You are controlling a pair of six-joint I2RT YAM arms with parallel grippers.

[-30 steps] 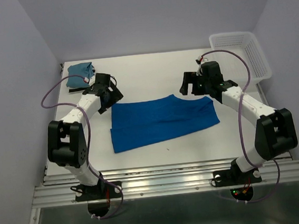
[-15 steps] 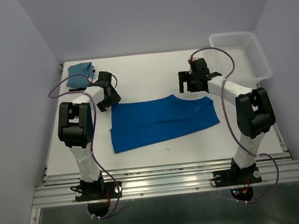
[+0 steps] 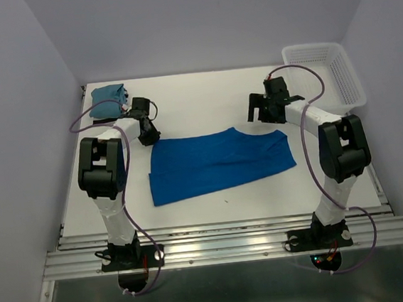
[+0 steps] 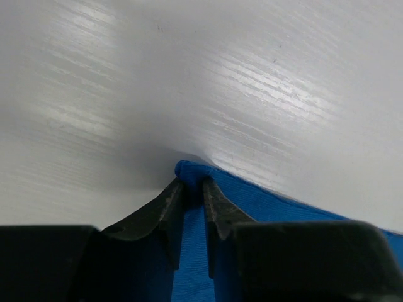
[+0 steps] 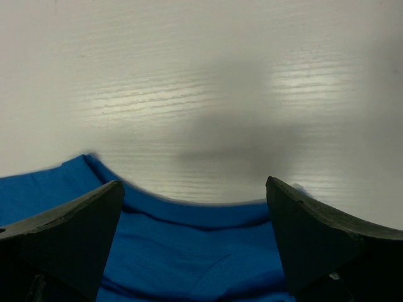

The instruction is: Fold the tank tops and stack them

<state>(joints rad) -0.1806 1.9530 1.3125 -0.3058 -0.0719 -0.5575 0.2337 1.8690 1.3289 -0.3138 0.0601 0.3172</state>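
Tank tops partway done: a teal blue folded fabric top (image 3: 107, 96) sits as a small bundle at the far left corner of the white counter (image 3: 196, 98). There's a dark edge under it and I can't tell what it is. The bright royal blue sleeveless fabric tank top (image 3: 221, 165) lies spread flat mid-counter. I judge it not fully folded, so folding and stacking it are left. My left gripper (image 4: 192, 187) is pinched nearly closed on its far left corner, fabric between the fingers. My right gripper (image 5: 194, 185) is wide open, holding nothing, astride the far edge by the neckline scoop. A white plastic lattice basket (image 3: 323, 75) stands far right, well apart.
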